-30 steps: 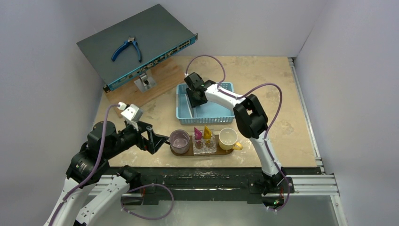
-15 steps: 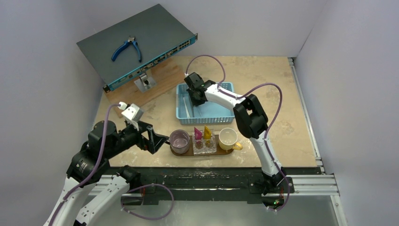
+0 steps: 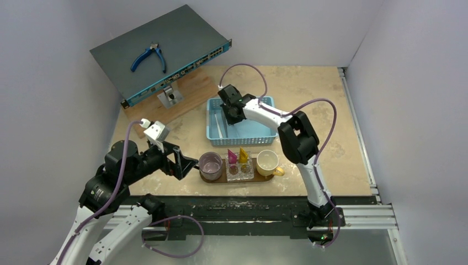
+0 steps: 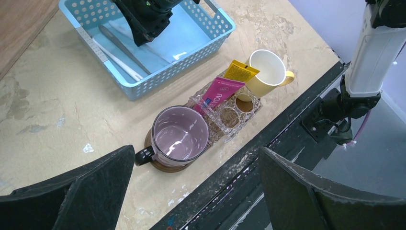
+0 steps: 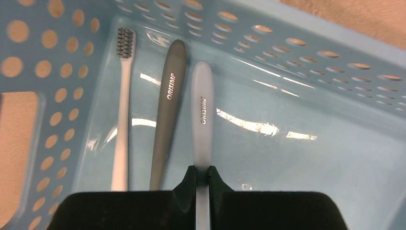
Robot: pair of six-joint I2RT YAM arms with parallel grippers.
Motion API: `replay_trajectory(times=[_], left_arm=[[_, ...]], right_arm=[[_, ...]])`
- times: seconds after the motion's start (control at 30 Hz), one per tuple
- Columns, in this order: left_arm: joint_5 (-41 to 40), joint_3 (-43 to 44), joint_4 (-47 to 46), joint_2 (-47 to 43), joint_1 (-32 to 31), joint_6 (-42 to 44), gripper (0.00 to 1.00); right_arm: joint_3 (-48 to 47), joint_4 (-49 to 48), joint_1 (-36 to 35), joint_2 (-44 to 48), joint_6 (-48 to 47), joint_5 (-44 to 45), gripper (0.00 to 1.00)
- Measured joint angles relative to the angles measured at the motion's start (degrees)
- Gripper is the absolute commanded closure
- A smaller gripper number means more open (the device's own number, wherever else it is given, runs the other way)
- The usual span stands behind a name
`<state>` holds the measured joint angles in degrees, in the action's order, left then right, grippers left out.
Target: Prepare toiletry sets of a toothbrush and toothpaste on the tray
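1. Tabletop point(image 3: 331, 110): beige, stone-patterned, carrying everything below.
2. Rack unit point(image 3: 160, 49): flat dark-grey box, tilted, over the far left corner of the tabletop.
3. Wooden board point(image 3: 190, 91): beneath the rack unit, near the far left corner.
4. Blue basket point(image 3: 240, 141): perforated walls, mid-tabletop toward the far edge.
5. Left gripper point(image 4: 195, 151): jaws spread wide, holding nothing, above the near edge, left of the tray.
6. Right gripper point(image 5: 202, 175): inside the basket, jaws pinched tight on the pale-blue toothbrush handle.
7. Tray point(image 4: 163, 168): dark-brown, along the near edge at centre, mostly covered.
8. Purple mug point(image 3: 210, 164): on the tray's left end.
9. Yellow mug point(image 3: 267, 161): on the tray's right end.
10. Clear holder point(image 3: 239, 172): on the tray, between the mugs.
11. Pale-blue toothbrush point(image 5: 202, 110), grey toothbrush point(image 5: 167, 115), white toothbrush point(image 5: 122, 105): side by side on the basket floor, the white one nearest the wall.
12. Blue pliers point(image 3: 149, 57): on top of the rack unit.
13. Pink toothpaste tube point(image 4: 218, 91), yellow toothpaste tube point(image 4: 239, 72): standing tilted in the clear holder.
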<state>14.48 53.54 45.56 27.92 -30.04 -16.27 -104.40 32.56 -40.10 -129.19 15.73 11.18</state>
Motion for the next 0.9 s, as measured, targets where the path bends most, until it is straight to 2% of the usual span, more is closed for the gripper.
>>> replay_trajectory(times=[0.6,0.9], left_arm=[[-1.6,0.0,0.0,0.3,0.0,0.0,0.0],[-1.9,0.0,0.0,0.7,0.0,-0.1,0.0]], right_arm=[[9.4,-5.3,-0.8,19.9,-7.2,0.2,1.0],[15.1,-7.7,-7.8,31.6,-13.4,5.2,1.0]])
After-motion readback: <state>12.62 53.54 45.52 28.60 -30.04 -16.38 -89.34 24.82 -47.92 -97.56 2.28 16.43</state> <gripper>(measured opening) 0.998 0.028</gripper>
